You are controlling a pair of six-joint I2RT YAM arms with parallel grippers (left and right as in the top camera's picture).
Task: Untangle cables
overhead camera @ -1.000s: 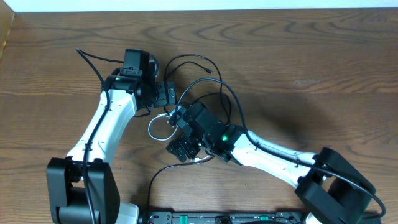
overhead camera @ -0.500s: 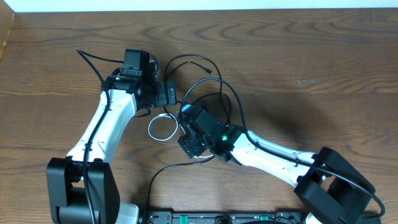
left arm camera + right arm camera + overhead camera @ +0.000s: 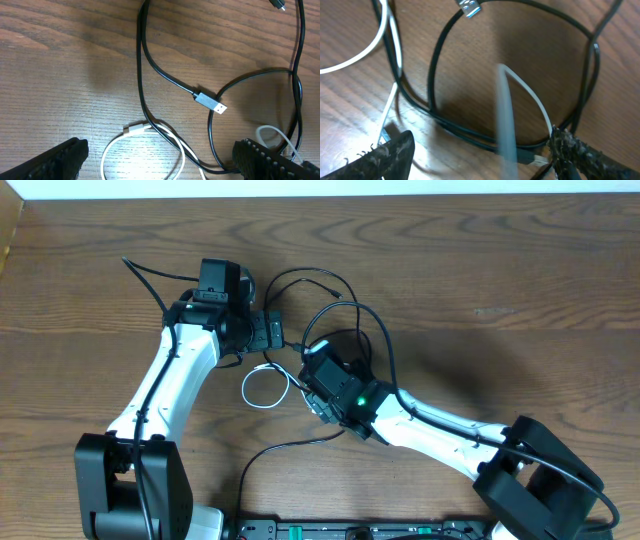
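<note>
In the overhead view the left fingers (image 3: 262, 332) sit at the left edge of the tangle. The white cable (image 3: 262, 387) is coiled in a small loop on the desk (image 3: 500, 260) just below them. The right fingers (image 3: 316, 385) are immediately right of that loop, and this view does not show how far apart they stand. The left wrist view supplies what the overhead lacks: the left fingers stand wide apart and hold nothing. In the gap between them, on the desk, lie the white loop with its plug end and the black cables (image 3: 139, 30), one ending in a silver plug (image 3: 210, 102). The right wrist view shows the right fingers likewise spread wide, gripping nothing. Black loops lie between them, and a white strand arches down to the finger on the right side. Contact there cannot be confirmed.
</note>
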